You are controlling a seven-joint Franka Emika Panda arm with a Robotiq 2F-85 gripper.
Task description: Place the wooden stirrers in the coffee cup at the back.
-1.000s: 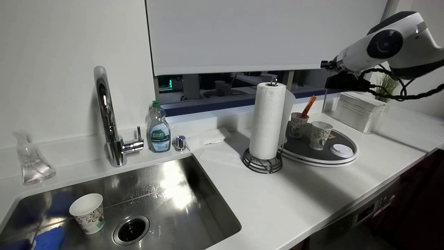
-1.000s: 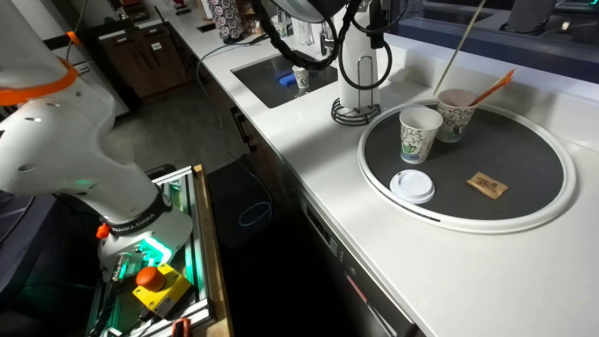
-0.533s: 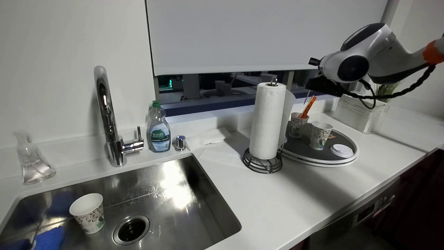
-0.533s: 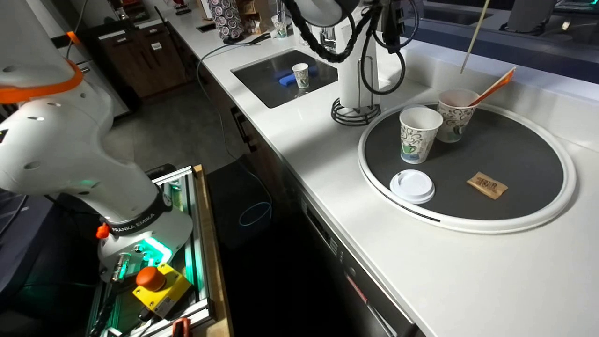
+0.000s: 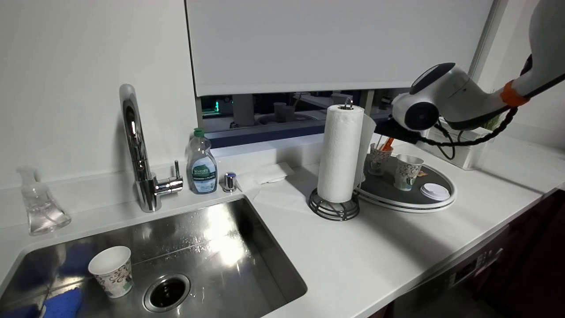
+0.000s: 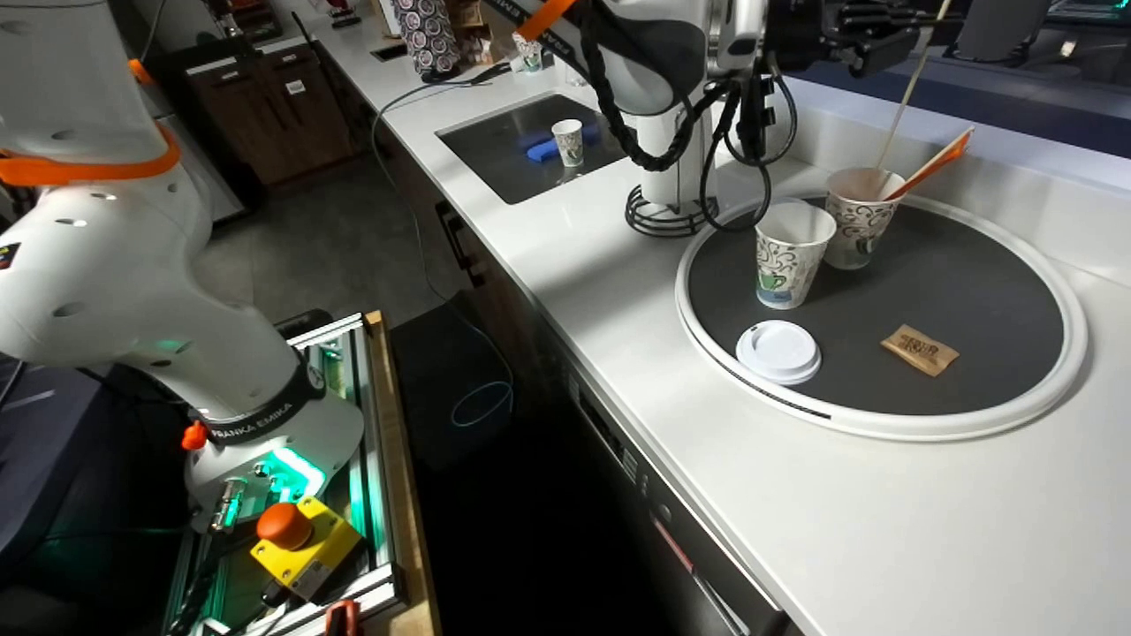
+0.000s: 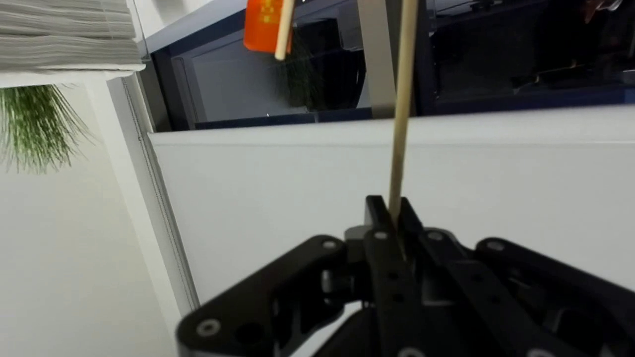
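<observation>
A thin, straight tan wooden stirrer [image 7: 403,99] is pinched upright, slightly tilted, between my fingertips [image 7: 394,210] in the wrist view. My gripper [image 6: 937,28] is above the back cup in an exterior view. The back coffee cup [image 6: 857,231] is white with a printed pattern. The lower end of the stirrer [image 6: 901,106] appears to be inside its mouth. An orange strip [image 6: 944,157] with a wooden stick along it leans out of the same cup. In an exterior view, the arm hides my fingers; the stirrer [image 5: 379,140] shows at the cup [image 5: 378,164].
A similar front cup [image 6: 785,269] stands close to the back cup on a round dark tray with a white rim [image 6: 919,428]. A white lid [image 6: 778,352] and brown packet [image 6: 921,349] lie on it. A paper towel roll [image 5: 340,154] stands beside the tray.
My arm has moved left and down in an exterior view. The held stirrer has come down from above the back cup to its mouth. The cups have not moved.
</observation>
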